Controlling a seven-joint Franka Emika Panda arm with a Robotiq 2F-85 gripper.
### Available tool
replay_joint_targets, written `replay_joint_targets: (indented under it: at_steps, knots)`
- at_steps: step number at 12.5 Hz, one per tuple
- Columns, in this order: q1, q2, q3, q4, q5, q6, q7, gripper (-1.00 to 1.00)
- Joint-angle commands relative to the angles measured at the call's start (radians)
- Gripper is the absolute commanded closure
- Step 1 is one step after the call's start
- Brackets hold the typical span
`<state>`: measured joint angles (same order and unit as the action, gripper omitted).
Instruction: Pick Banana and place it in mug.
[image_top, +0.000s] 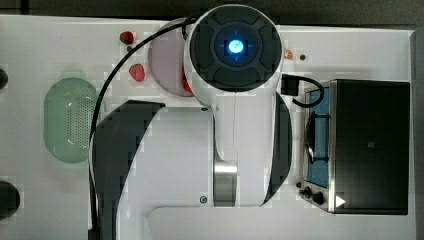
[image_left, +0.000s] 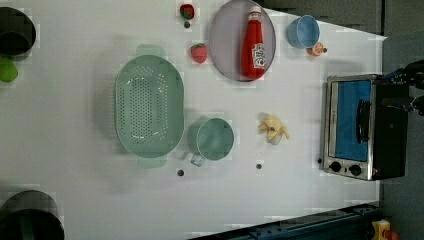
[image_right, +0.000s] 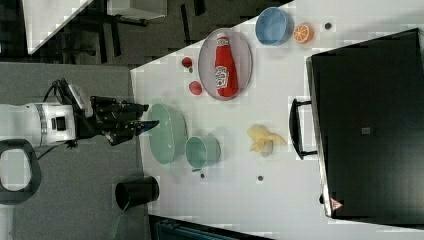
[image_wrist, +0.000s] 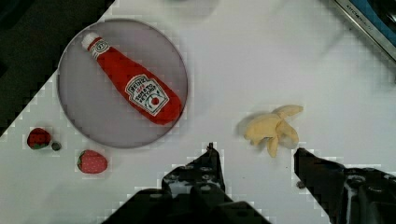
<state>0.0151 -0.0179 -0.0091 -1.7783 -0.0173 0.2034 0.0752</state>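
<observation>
The hand (image_wrist: 254, 156) hangs above the white table (image_left: 280, 200) with its fingers (image_wrist: 210, 163) spread wide and nothing between them; in the wrist view the peeled banana (image_wrist: 273, 128) lies just past the fingertips, not touching them. In the right view the hand (image_right: 145, 117) is at the end of the white arm (image_right: 40, 125), off the table's edge near the colander (image_right: 167, 132). In the left view the banana (image_left: 273, 129) rests flat on the table between the mug (image_left: 214, 139) and the toaster oven (image_left: 362, 125), apart from both. The mug stands upright, its mouth open and empty, just beside the pale-green colander (image_left: 148, 105) on the left view's right of it. A grey plate (image_left: 227, 45) carries a ketchup bottle (image_left: 253, 45) lying on its side. Two strawberries sit near the plate on the left view's left of it: one (image_left: 199, 52) just beside its rim, the other (image_left: 187, 10) farther off at the table's edge. A light-blue cup (image_left: 303, 31) stands on the plate's other side, with an orange slice (image_left: 316, 49) just beside it. In the top view the arm (image_top: 235, 100) covers the middle of the table, with the colander (image_top: 70, 120) on the top view's left and the toaster oven (image_top: 370, 145) on the top view's right.
</observation>
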Motion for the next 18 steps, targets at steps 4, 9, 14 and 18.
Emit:
replay_joint_targets:
  at_steps: [4, 9, 14, 18]
  knots:
    - [-0.014, -0.359, -0.053, -0.262, 0.004, -0.212, -0.109, -1.00]
    - [-0.013, -0.232, -0.051, -0.422, 0.004, 0.092, -0.137, -1.00]
    - [-0.014, -0.048, -0.053, -0.541, 0.004, 0.432, -0.427, -1.00]
    - [-0.013, 0.112, -0.052, -0.614, 0.004, 0.669, -0.567, -1.00]
